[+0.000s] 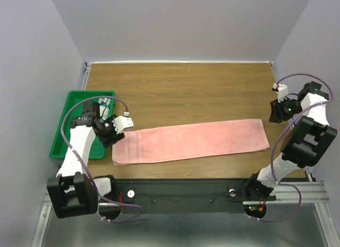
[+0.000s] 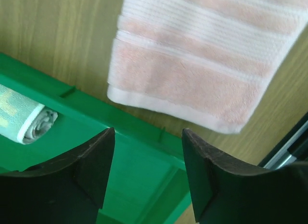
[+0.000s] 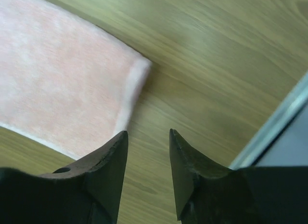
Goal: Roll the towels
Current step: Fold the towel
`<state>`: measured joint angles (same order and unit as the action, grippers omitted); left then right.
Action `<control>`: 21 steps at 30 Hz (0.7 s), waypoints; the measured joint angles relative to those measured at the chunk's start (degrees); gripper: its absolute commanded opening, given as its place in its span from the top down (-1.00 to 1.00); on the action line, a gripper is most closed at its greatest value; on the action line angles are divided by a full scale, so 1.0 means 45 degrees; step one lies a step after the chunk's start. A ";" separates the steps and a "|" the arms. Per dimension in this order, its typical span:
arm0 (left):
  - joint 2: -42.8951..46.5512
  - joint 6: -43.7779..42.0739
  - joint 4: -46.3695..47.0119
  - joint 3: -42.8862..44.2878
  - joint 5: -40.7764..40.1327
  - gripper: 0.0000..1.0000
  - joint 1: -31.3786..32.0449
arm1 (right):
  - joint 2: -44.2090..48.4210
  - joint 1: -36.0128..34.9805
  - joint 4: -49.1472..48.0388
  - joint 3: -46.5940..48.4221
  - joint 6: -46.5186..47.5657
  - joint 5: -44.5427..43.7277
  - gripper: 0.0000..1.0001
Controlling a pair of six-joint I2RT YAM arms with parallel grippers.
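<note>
The salmon-pink towel (image 1: 191, 141) lies flat in a long folded strip across the table's front. Its left end shows in the left wrist view (image 2: 192, 65), its right end in the right wrist view (image 3: 62, 84). The white printed towel (image 1: 105, 105) lies rolled in the green tray (image 1: 62, 135); one rolled end shows in the left wrist view (image 2: 26, 119). My left gripper (image 1: 108, 136) is open and empty above the tray's right edge, just left of the pink towel. My right gripper (image 1: 276, 113) is open and empty, raised beyond the towel's right end.
The green tray (image 2: 144, 151) stands at the table's left edge. A black rail (image 1: 180, 191) with the arm bases runs along the front. Grey walls close in the left, back and right sides of the wooden table (image 1: 180, 93).
</note>
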<state>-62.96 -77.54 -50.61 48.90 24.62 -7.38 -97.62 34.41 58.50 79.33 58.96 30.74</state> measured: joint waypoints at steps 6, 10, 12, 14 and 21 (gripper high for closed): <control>-0.1209 0.2458 0.1724 -0.0015 -0.0476 -0.19 0.1778 | 0.0053 -0.1817 -0.0345 -0.1243 -0.0806 -0.0209 0.15; -0.1797 0.4158 0.3094 -0.0311 -0.1044 -0.10 0.3181 | -0.0126 -0.2681 -0.0850 -0.2191 -0.1579 -0.0568 0.17; -0.2395 0.5008 0.3764 -0.0345 -0.1428 0.02 0.3653 | -0.0471 -0.2749 -0.1326 -0.2288 -0.2084 -0.0962 0.18; -0.3395 0.5804 0.4439 -0.0340 -0.1836 0.06 0.3910 | -0.0996 -0.2735 -0.1938 -0.2283 -0.2429 -0.1404 0.20; -0.6611 0.7732 0.5212 0.1161 -0.2506 0.20 0.4187 | -0.1870 -0.2730 -0.2793 -0.2055 -0.3201 -0.2497 0.24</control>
<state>-92.71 -42.74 -27.16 54.13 13.34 11.46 -106.04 22.13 45.93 70.08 44.56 19.51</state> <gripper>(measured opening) 0.416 0.382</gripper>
